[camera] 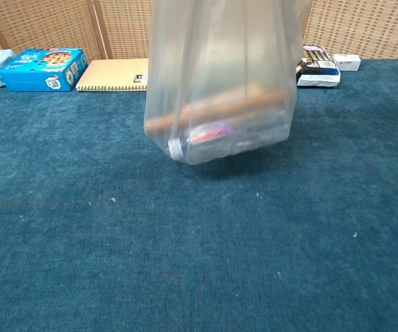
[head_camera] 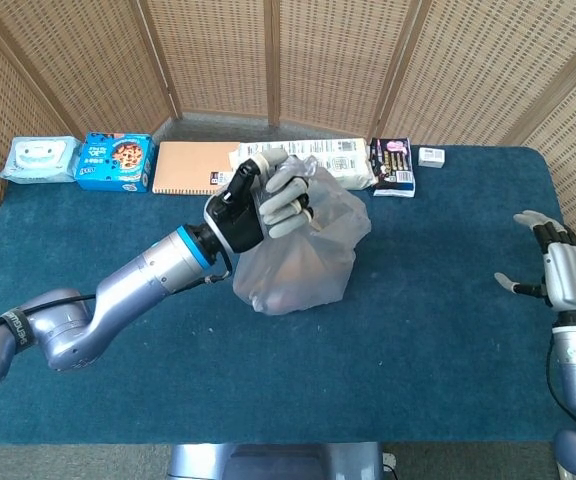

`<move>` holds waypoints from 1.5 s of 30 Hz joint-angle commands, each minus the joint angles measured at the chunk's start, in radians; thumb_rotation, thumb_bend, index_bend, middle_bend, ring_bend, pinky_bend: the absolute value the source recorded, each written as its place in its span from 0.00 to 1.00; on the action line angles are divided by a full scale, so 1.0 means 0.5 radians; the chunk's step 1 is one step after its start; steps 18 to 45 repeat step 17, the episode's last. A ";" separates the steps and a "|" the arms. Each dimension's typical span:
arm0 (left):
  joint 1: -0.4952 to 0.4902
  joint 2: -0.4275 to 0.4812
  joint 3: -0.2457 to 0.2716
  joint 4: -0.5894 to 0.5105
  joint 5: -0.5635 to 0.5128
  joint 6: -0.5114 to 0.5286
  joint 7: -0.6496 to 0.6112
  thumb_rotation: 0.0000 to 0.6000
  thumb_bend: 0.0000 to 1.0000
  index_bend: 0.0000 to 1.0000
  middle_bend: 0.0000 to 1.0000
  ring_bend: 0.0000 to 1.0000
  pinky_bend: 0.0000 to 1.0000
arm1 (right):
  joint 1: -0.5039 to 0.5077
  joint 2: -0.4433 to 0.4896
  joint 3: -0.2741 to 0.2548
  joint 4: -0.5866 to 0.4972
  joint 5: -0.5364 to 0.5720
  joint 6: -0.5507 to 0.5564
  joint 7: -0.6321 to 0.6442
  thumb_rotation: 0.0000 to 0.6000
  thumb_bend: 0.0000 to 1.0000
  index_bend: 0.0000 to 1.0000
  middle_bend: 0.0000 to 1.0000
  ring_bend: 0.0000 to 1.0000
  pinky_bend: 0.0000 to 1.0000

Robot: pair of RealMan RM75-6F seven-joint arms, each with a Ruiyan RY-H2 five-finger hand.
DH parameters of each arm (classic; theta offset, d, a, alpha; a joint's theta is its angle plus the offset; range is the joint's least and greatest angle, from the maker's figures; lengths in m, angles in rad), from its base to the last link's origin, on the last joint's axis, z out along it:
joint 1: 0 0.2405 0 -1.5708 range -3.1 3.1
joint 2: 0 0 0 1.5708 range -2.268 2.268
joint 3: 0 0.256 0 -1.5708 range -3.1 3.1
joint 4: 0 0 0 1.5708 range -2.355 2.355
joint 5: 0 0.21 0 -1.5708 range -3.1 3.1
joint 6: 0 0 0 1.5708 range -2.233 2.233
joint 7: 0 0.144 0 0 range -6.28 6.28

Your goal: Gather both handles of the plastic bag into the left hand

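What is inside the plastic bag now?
The chest view shows the plastic bag holding a brown stick-like item and a red-labelled pack; other contents are too blurred to identify.
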 commanded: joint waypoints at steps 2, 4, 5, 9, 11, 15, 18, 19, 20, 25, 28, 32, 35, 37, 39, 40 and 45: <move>0.011 0.067 -0.140 -0.046 -0.121 -0.076 0.124 0.39 0.61 0.79 0.89 0.94 0.90 | -0.037 0.007 -0.010 -0.003 -0.013 0.025 0.021 1.00 0.11 0.21 0.18 0.18 0.13; 0.016 0.081 -0.197 -0.051 -0.179 -0.101 0.165 0.40 0.61 0.80 0.90 0.94 0.90 | -0.022 0.000 0.002 0.003 -0.005 -0.001 0.010 1.00 0.11 0.21 0.18 0.18 0.13; 0.018 0.086 -0.220 -0.051 -0.203 -0.114 0.184 0.40 0.61 0.80 0.90 0.94 0.90 | -0.020 -0.003 0.006 0.004 0.002 -0.009 0.005 1.00 0.11 0.21 0.18 0.18 0.13; 0.026 0.097 -0.307 -0.054 -0.290 -0.168 0.273 0.40 0.61 0.80 0.90 0.94 0.90 | -0.039 -0.005 0.004 0.004 -0.003 0.000 0.005 1.00 0.11 0.21 0.18 0.18 0.13; 0.034 0.092 -0.348 -0.057 -0.326 -0.191 0.315 0.40 0.61 0.80 0.90 0.94 0.90 | -0.065 0.004 -0.006 -0.001 -0.012 0.018 0.015 1.00 0.11 0.21 0.18 0.18 0.13; 0.051 0.066 -0.413 -0.055 -0.377 -0.242 0.378 0.40 0.61 0.80 0.90 0.94 0.90 | -0.062 0.005 0.007 -0.001 -0.014 0.007 0.020 1.00 0.11 0.21 0.19 0.18 0.13; 0.064 0.048 -0.446 -0.054 -0.401 -0.263 0.410 0.40 0.61 0.80 0.90 0.94 0.90 | -0.063 0.003 0.010 0.001 -0.009 0.003 0.006 1.00 0.12 0.21 0.19 0.18 0.13; 0.064 0.048 -0.446 -0.054 -0.401 -0.263 0.410 0.40 0.61 0.80 0.90 0.94 0.90 | -0.063 0.003 0.010 0.001 -0.009 0.003 0.006 1.00 0.12 0.21 0.19 0.18 0.13; 0.064 0.048 -0.446 -0.054 -0.401 -0.263 0.410 0.40 0.61 0.80 0.90 0.94 0.90 | -0.063 0.003 0.010 0.001 -0.009 0.003 0.006 1.00 0.12 0.21 0.19 0.18 0.13; 0.064 0.048 -0.446 -0.054 -0.401 -0.263 0.410 0.40 0.61 0.80 0.90 0.94 0.90 | -0.063 0.003 0.010 0.001 -0.009 0.003 0.006 1.00 0.12 0.21 0.19 0.18 0.13; 0.064 0.048 -0.446 -0.054 -0.401 -0.263 0.410 0.40 0.61 0.80 0.90 0.94 0.90 | -0.063 0.003 0.010 0.001 -0.009 0.003 0.006 1.00 0.12 0.21 0.19 0.18 0.13; 0.064 0.048 -0.446 -0.054 -0.401 -0.263 0.410 0.40 0.61 0.80 0.90 0.94 0.90 | -0.063 0.003 0.010 0.001 -0.009 0.003 0.006 1.00 0.12 0.21 0.19 0.18 0.13; 0.064 0.048 -0.446 -0.054 -0.401 -0.263 0.410 0.40 0.61 0.80 0.90 0.94 0.90 | -0.063 0.003 0.010 0.001 -0.009 0.003 0.006 1.00 0.12 0.21 0.19 0.18 0.13; 0.064 0.048 -0.446 -0.054 -0.401 -0.263 0.410 0.40 0.61 0.80 0.90 0.94 0.90 | -0.063 0.003 0.010 0.001 -0.009 0.003 0.006 1.00 0.12 0.21 0.19 0.18 0.13; 0.064 0.048 -0.446 -0.054 -0.401 -0.263 0.410 0.40 0.61 0.80 0.90 0.94 0.90 | -0.063 0.003 0.010 0.001 -0.009 0.003 0.006 1.00 0.12 0.21 0.19 0.18 0.13; 0.064 0.048 -0.446 -0.054 -0.401 -0.263 0.410 0.40 0.61 0.80 0.90 0.94 0.90 | -0.063 0.003 0.010 0.001 -0.009 0.003 0.006 1.00 0.12 0.21 0.19 0.18 0.13; 0.064 0.048 -0.446 -0.054 -0.401 -0.263 0.410 0.40 0.61 0.80 0.90 0.94 0.90 | -0.063 0.003 0.010 0.001 -0.009 0.003 0.006 1.00 0.12 0.21 0.19 0.18 0.13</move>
